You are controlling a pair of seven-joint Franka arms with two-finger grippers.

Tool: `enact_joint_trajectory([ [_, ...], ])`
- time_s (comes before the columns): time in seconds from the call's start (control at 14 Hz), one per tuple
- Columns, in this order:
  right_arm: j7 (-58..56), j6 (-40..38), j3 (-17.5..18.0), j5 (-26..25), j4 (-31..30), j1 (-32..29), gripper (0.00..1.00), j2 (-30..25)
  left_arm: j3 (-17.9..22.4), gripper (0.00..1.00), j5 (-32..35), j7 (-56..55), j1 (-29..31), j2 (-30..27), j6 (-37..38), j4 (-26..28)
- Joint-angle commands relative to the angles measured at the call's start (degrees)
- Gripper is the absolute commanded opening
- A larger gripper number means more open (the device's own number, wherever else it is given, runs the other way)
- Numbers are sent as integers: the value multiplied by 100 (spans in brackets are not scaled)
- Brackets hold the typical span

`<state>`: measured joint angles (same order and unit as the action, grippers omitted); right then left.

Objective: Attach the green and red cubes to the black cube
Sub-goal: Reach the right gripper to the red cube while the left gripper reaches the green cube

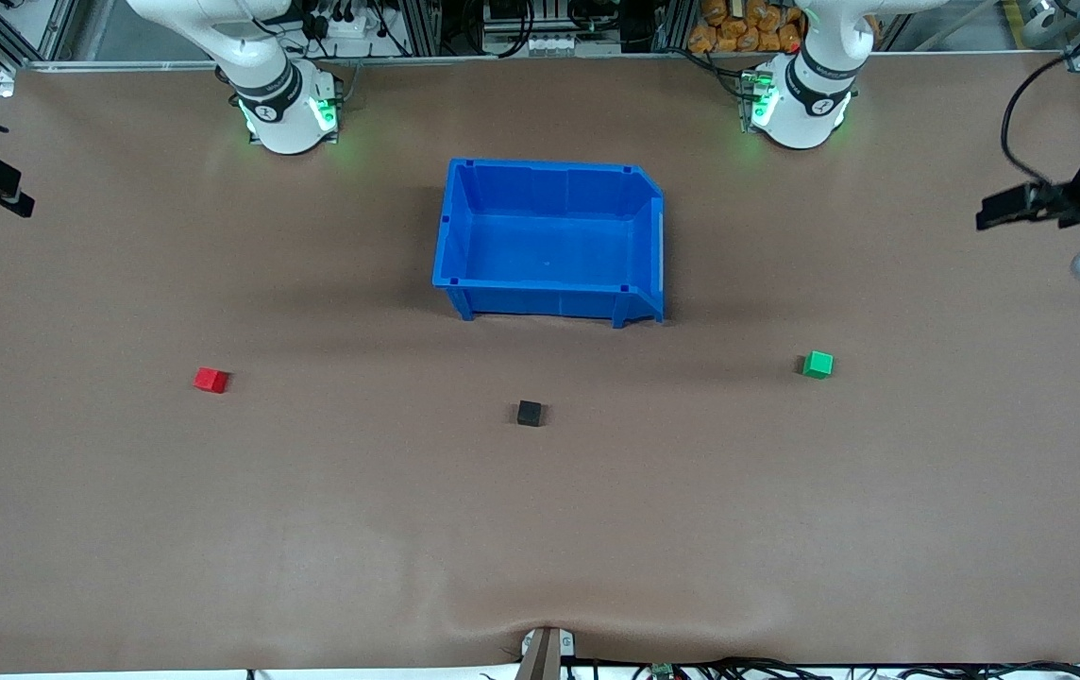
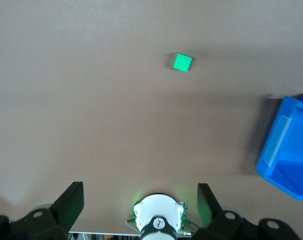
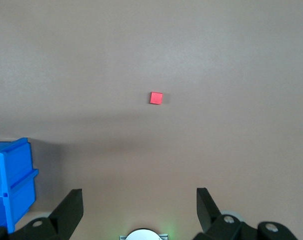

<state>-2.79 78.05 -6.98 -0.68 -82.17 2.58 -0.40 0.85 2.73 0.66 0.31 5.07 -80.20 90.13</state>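
- One matte black cube [image 1: 530, 413] is sitting low-centre in the front view, nearest the camera.
- One red cube [image 1: 210, 380] and one green cube [image 1: 818, 365] are lying slightly farther, well apart.
- One glossy blue plastic bin [image 1: 549, 283] is standing centre frame.
- The left gripper [image 2: 140, 202] and right gripper [image 3: 139, 202] are hanging at the table's ends, jaws apart.

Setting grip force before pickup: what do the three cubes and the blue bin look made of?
Green cube, red cube: probably hard plastic or painted wood, with even bright colour, crisp edges, and no glare. Black cube: same build, matte, no highlights. Blue bin: moulded plastic, slight sheen, ribbed rim. Both grippers wait open.
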Motion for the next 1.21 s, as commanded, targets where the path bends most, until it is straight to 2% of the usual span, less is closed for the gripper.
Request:
enact_joint_trajectory([
  [0.0, -46, 78, 21, -27, 105, -74, 100, 302, -58, 100, -36, -109, -48, 310, -355, 21],
  [0.14, -63, 305, 21, -55, 123, -100, 100, 636, -76, 100, -36, -110, -48, 468, -811, 249],
  [0.29, -64, 657, 12, -55, 70, -170, 100, 1023, -85, 100, -45, -109, -57, 486, -1679, 775],
  [0.43, -11, 782, 21, 59, 52, -363, 100, 1750, -102, 100, -45, -92, -101, 487, -2436, 1303],
  [0.5, -2, 842, 21, 77, 35, -451, 100, 1937, -111, 100, -36, -57, -83, 530, -2700, 1436],
  [0.64, 7, 1105, 21, 226, 43, -592, 100, 2813, -111, 100, -45, -48, -101, 749, -2922, 1481],
  [0.86, -20, 1790, 21, 1059, -53, -829, 100, 3580, -111, 100, -45, -48, -83, 1126, -3386, 1498],
  [1.0, -2, 1932, 21, 1115, -79, -777, 100, 3984, -111, 100, -45, -74, -110, 1356, -3756, 1559],
  [1.14, -11, 2396, 12, 1079, -315, -768, 100, 4136, -216, 100, -45, -83, -110, 1357, -4107, 1927],
])
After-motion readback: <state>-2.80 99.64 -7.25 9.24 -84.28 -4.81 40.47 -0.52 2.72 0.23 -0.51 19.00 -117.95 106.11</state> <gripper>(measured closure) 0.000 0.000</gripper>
